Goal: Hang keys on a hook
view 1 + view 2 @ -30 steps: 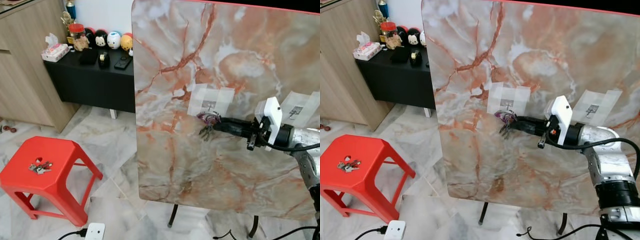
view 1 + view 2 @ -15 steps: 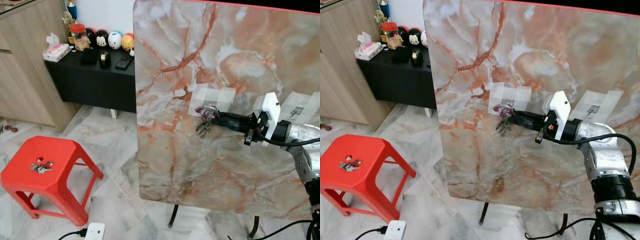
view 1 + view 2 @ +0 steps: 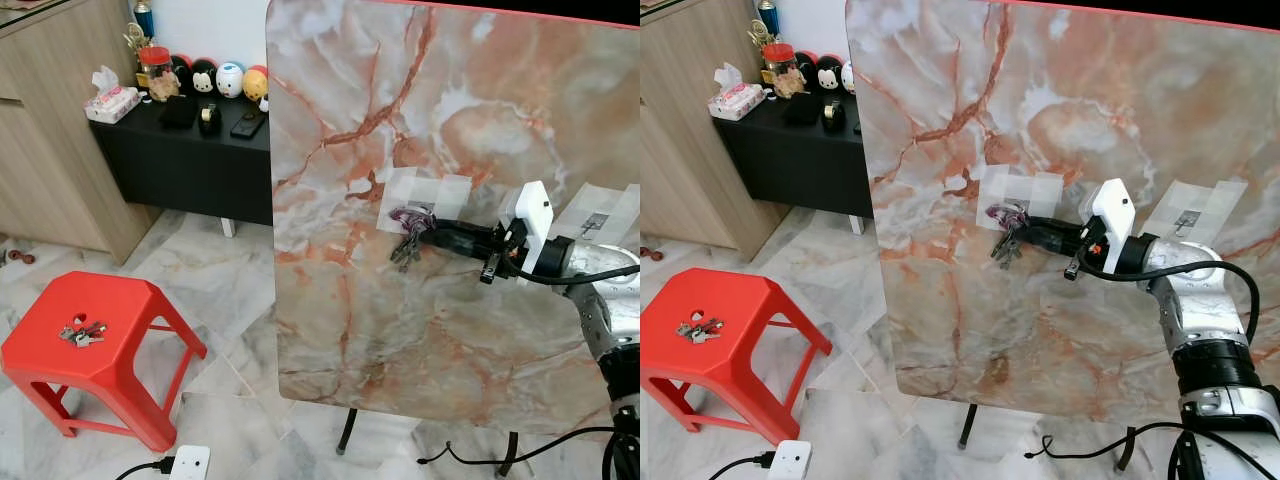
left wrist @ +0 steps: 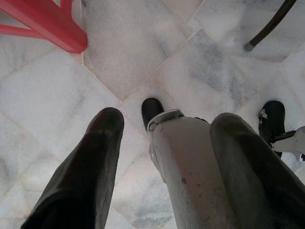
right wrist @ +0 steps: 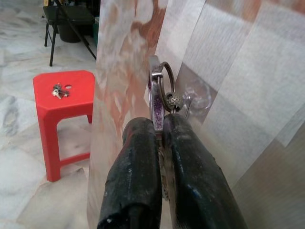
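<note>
The keys (image 3: 408, 238) are pinched by their ring between the closed fingers of the right tool (image 3: 432, 235), hanging just below its tips. They are against the upright marble tabletop (image 3: 450, 120), beside a clear hook (image 5: 193, 99) on a taped patch (image 3: 425, 196). The left tool (image 4: 164, 157) hangs over the floor, fingers apart and holding nothing.

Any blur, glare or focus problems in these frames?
Eye views: sharp, evenly lit, no glare on the marble panel. Right wrist view: key ring crisp, right gripper fingers slightly soft. Left wrist view: left gripper fingers blurred, floor sharp.
</note>
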Robot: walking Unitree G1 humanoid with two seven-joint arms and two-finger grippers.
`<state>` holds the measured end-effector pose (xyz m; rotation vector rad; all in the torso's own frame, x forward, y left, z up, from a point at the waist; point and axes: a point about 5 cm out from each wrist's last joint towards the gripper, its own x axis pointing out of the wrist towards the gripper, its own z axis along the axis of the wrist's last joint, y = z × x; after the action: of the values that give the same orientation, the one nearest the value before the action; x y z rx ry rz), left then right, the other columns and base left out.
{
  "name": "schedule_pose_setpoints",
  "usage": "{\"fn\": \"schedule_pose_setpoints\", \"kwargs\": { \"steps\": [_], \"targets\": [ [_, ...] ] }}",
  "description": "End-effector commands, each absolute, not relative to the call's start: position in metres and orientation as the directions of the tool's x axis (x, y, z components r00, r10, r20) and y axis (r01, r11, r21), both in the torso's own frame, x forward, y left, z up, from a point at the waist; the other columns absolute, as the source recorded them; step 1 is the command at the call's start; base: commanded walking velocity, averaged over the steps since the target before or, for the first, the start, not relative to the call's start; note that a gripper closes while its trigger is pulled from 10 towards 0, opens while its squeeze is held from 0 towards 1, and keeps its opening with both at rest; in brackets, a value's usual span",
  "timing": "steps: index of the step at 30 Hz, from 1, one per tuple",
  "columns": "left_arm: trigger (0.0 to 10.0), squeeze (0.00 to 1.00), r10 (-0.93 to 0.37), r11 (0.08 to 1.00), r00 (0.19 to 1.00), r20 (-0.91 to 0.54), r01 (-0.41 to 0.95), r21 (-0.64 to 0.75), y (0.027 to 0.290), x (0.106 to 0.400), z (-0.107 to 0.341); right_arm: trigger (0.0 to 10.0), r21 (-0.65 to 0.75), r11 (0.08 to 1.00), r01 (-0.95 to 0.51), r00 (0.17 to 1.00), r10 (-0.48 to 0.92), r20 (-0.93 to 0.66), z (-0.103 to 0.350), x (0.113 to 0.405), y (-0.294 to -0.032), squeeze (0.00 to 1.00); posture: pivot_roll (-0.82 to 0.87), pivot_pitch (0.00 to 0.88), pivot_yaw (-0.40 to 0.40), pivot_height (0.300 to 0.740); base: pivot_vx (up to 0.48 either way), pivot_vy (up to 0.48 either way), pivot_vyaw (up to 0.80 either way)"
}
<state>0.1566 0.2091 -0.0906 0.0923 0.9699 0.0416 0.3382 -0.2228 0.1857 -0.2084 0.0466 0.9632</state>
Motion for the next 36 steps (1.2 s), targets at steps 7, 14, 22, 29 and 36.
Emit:
{"fn": "schedule_pose_setpoints", "kwargs": {
  "steps": [7, 14, 22, 29, 36],
  "targets": [
    [10.0, 0.00, 0.075, 0.995, 0.562, -0.823, 0.012, 0.098, 0.207, 0.155, -0.092, 10.0, -0.191, 0.570, -0.799, 0.597, 0.788, -0.148, 0.188, 0.342, -0.227, 0.00, -0.13, 0.063, -0.067, 0.740, 0.000, 0.000, 0.00],
    [10.0, 0.00, 0.071, 0.995, 0.564, -0.822, 0.016, 0.098, 0.207, 0.155, -0.092, 10.0, -0.183, 0.592, -0.785, 0.618, 0.771, -0.154, 0.183, 0.342, -0.230, 0.00, -0.13, 0.065, -0.065, 0.740, 0.000, 0.000, 0.00],
    [10.0, 0.00, 0.071, 0.995, 0.566, -0.822, 0.017, 0.098, 0.207, 0.155, -0.091, 10.0, -0.184, 0.593, -0.784, 0.618, 0.771, -0.152, 0.182, 0.342, -0.230, 0.00, -0.13, 0.065, -0.066, 0.740, 0.000, 0.000, 0.00],
    [10.0, 0.00, 0.070, 0.995, 0.565, -0.822, 0.019, 0.098, 0.206, 0.155, -0.091, 10.0, -0.176, 0.580, -0.796, 0.604, 0.778, -0.170, 0.179, 0.341, -0.230, 0.00, -0.13, 0.066, -0.067, 0.740, 0.000, 0.000, 0.00],
    [10.0, 0.00, 0.064, 0.995, 0.563, -0.824, 0.026, 0.095, 0.206, 0.155, -0.092, 10.0, -0.165, 0.567, -0.807, 0.590, 0.787, -0.181, 0.174, 0.338, -0.229, 0.00, -0.13, 0.066, -0.066, 0.740, 0.000, 0.000, 0.00]
  ]
}}
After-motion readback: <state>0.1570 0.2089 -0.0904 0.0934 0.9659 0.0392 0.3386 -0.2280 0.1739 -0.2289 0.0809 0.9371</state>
